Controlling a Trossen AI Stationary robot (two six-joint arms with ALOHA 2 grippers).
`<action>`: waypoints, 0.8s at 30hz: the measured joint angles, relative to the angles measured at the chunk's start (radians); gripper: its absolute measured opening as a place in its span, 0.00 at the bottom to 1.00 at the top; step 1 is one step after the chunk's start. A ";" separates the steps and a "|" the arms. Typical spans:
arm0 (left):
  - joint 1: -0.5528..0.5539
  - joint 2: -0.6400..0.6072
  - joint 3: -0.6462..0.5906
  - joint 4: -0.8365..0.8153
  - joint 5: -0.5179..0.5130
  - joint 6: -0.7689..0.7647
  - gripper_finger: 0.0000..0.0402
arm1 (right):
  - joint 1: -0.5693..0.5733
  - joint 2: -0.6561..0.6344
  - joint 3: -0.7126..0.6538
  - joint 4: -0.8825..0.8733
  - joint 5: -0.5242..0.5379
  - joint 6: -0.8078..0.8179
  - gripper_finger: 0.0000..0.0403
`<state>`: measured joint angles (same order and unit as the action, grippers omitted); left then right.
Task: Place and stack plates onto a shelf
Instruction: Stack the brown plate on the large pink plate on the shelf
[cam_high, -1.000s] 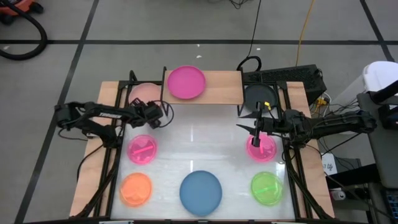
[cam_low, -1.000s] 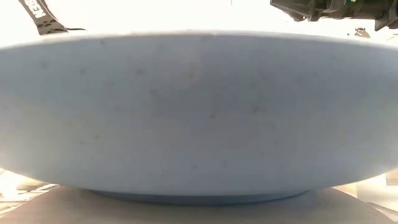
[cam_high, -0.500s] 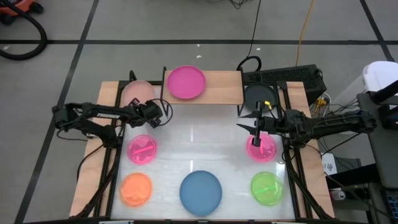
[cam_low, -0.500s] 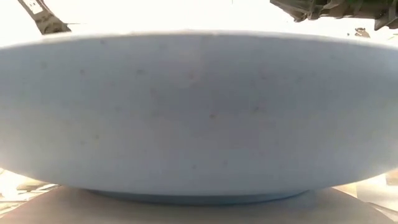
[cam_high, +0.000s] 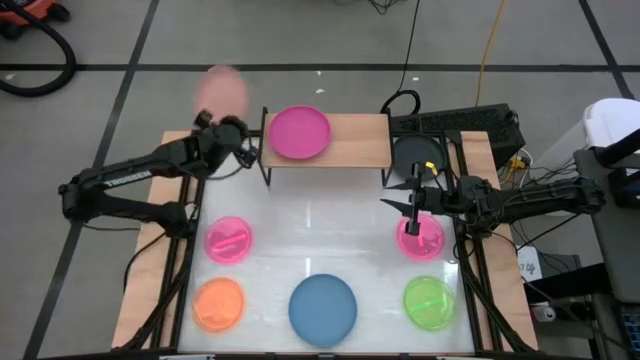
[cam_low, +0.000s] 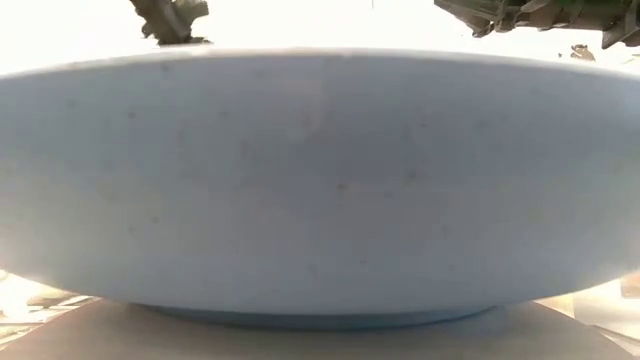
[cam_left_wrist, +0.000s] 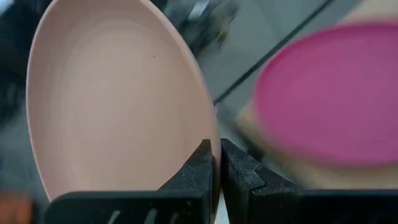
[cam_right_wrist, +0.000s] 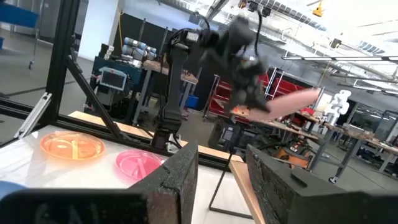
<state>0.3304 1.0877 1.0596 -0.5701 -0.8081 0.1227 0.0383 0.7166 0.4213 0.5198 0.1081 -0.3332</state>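
L gripper (cam_left_wrist: 216, 163) pinching pale plate (cam_high: 221, 91) rim, aloft. Next: lower onto magenta plate (cam_high: 298, 132), just right, on shelf (cam_high: 355, 146). R gripper (cam_right_wrist: 222, 163) spread, idle.

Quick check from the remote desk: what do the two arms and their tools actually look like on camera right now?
Both arms are dark, slim and jointed, with cables running along them. The left arm carries pale lettering on one link. The left tool ends in two black, wedge-shaped fingers. The right tool has broad, dark, rough-textured fingers.
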 joint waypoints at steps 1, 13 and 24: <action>-0.026 0.035 0.050 0.021 0.000 0.074 0.04 | 0.000 0.000 0.000 0.000 0.000 -0.001 0.29; -0.054 0.492 0.495 -0.168 0.178 0.393 0.04 | 0.000 0.000 0.000 0.029 0.000 -0.027 0.29; -0.037 0.624 0.496 -0.271 0.238 0.374 0.05 | 0.000 0.000 0.000 0.000 0.010 -0.044 0.29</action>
<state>0.2935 1.7121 1.5555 -0.8412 -0.5701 0.4966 0.0384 0.7166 0.4217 0.5198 0.1179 -0.3777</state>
